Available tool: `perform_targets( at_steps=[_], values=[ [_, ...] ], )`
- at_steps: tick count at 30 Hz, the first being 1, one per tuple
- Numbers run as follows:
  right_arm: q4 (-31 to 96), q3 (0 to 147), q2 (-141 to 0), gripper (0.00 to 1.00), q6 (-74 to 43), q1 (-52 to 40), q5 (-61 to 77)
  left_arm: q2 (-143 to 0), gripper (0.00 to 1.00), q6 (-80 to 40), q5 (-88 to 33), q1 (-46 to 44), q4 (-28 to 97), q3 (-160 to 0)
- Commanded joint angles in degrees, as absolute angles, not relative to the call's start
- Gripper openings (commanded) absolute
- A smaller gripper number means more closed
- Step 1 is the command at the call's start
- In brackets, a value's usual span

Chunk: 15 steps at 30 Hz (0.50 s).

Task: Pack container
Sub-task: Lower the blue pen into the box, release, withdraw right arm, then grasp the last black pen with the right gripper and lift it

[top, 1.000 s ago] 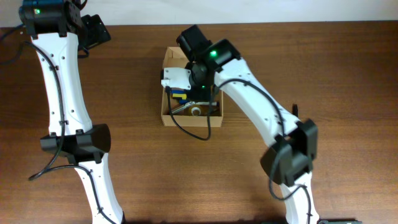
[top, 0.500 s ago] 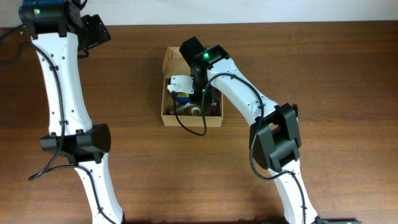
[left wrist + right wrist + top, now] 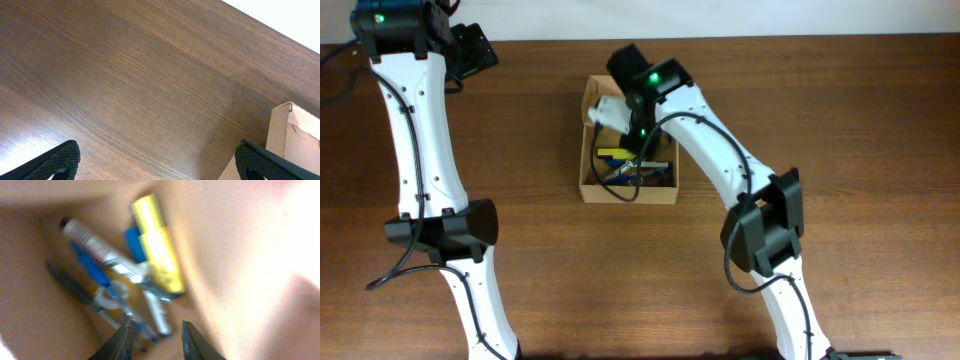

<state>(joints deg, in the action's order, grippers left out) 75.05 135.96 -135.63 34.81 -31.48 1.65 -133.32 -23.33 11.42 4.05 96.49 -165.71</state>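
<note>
The container (image 3: 583,168) is a small tan cardboard box standing open in the middle of the table, with its flap (image 3: 592,93) folded back on the far side. Inside lie a yellow marker (image 3: 155,245), a silver pen (image 3: 100,245) and several blue and dark pens. In the overhead view the yellow marker (image 3: 613,154) shows at the box's left. My right gripper (image 3: 157,340) hangs open just above the contents with nothing between its fingers. My left gripper (image 3: 160,165) stands wide open over bare table at the far left, and a corner of the container (image 3: 295,135) shows at its right.
The dark wooden table (image 3: 840,120) runs out on all sides of the box. The left arm (image 3: 420,150) stretches along the left side and the right arm (image 3: 740,170) crosses from the front right to the box. A white wall edge (image 3: 300,20) lies beyond the table.
My right gripper has gone from shut to open and drawn back toward the box's far end, uncovering the pens inside. The left arm has not moved.
</note>
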Motion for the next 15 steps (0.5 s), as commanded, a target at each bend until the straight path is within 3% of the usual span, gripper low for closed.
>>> perform_targets(
  at_steps=[1,7,15],
  values=[
    [75.6,142.2,-125.8,0.31,23.2,-31.1,-6.9,-133.5,1.00,-23.0,11.6,4.3,96.7,-166.4],
    [75.6,138.6,-110.2,0.30,18.3,-24.6,-14.7,-133.5,1.00,-23.0,11.6,4.3,96.7,-166.4],
    [72.4,115.8,-99.0,0.33,14.3,-0.7,-10.5,-133.5,1.00,-23.0,11.6,4.3,96.7,-166.4]
  ],
)
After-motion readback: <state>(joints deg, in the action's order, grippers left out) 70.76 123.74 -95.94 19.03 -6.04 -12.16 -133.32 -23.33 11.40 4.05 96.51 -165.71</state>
